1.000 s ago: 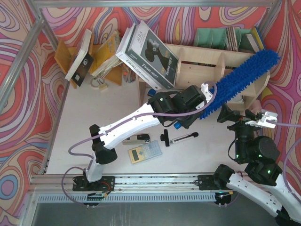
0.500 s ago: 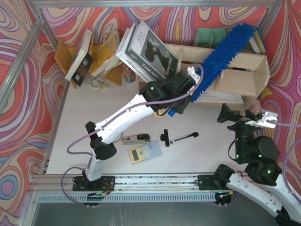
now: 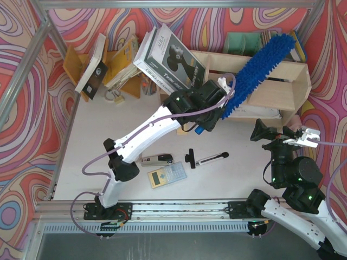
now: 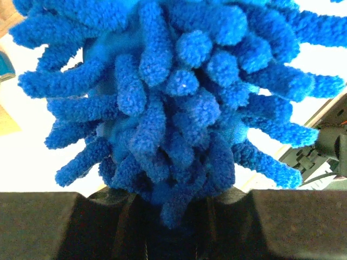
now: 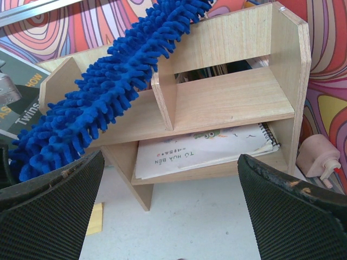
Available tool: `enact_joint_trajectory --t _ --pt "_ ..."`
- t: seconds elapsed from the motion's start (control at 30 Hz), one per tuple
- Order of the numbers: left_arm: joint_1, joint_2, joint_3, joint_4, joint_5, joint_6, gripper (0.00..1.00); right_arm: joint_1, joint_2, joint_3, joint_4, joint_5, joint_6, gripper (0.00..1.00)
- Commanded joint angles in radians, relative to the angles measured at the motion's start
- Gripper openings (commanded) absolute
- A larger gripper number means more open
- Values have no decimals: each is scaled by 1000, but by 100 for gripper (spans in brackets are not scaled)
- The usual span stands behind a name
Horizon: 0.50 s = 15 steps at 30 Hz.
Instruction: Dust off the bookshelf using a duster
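The blue fluffy duster point(image 3: 259, 67) slants up to the right across the top of the pale plywood bookshelf point(image 3: 282, 92), its tip near the shelf's back edge. My left gripper point(image 3: 219, 103) is shut on the duster's lower end, by the shelf's left front. In the left wrist view the duster's point(image 4: 179, 97) fibres fill the frame above the dark jaws of the left gripper point(image 4: 173, 216). My right gripper point(image 3: 282, 134) hovers open in front of the shelf's right part, holding nothing. From the right wrist, the duster point(image 5: 108, 86) lies over the bookshelf's point(image 5: 227, 103) upper tier and left divider, and the right gripper point(image 5: 171, 200) stays open.
A large grey book point(image 3: 171, 62) leans on the shelf's left end. An orange-brown rack of books point(image 3: 108, 65) stands at the back left, green file holders point(image 3: 244, 43) behind the shelf. A stapler point(image 3: 157, 160), calculator point(image 3: 167, 175) and black-and-silver rod point(image 3: 209, 158) lie on the table. A spiral notebook point(image 5: 200, 151) fills the lower tier.
My left arm has swung the duster from a low slant over the shelf's right end to a steeper one over its middle. The right arm has not moved.
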Motion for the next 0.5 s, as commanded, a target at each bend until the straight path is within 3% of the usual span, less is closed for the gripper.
enact_joint_trajectory --t 0.0,0.47 --pt "-10 28 61 -17 53 18 0 -1 -4 0 26 12 4 99" --pt "-110 44 75 -8 104 70 0 -1 0 2 23 12 5 99"
